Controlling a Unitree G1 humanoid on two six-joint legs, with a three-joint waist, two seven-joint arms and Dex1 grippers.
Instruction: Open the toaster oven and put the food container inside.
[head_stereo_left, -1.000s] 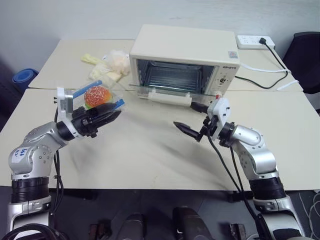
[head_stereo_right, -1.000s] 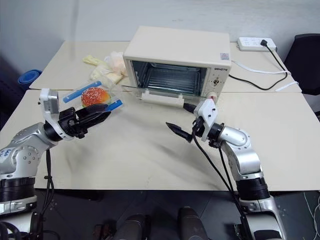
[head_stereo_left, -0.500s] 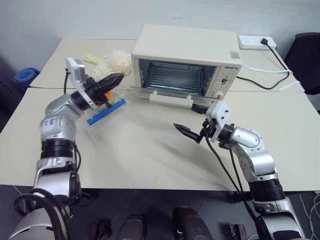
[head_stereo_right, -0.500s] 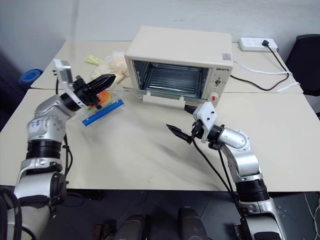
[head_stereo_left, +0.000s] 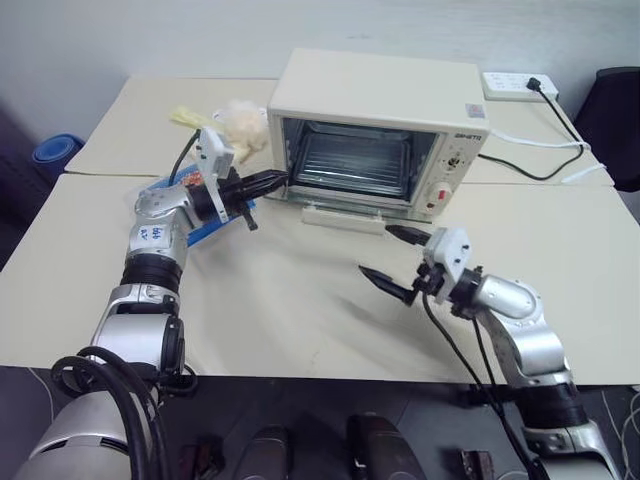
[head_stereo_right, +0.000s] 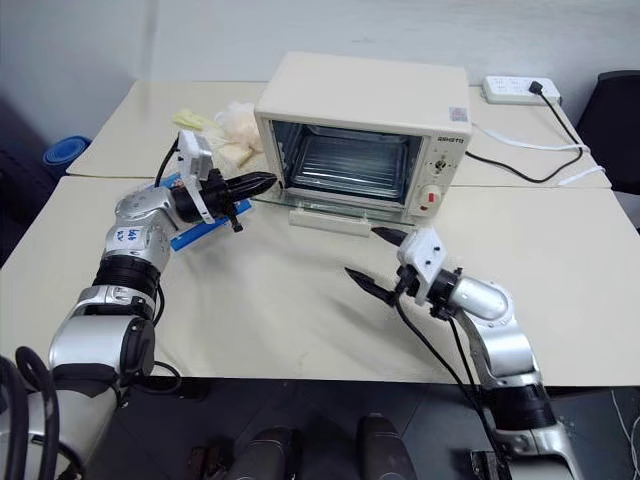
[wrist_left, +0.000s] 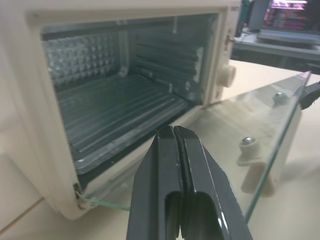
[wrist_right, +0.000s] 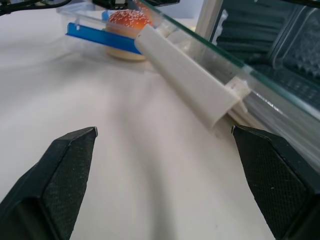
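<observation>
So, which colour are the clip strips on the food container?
Blue. The strips on the food container show best in the right wrist view.

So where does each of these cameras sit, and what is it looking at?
Left and right eye views: on the head, looking down over both arms at the table and open toaster oven.
Left wrist view: on the left arm, facing the oven cavity past the shut left gripper.
Right wrist view: on the right arm, low over the table, between the open right gripper fingers.
Shared: both wrist views show the glass door; the food container shows only in the right one of the two.

Two beige tables pushed together, plain pale wall, black chair, dark floor
</observation>
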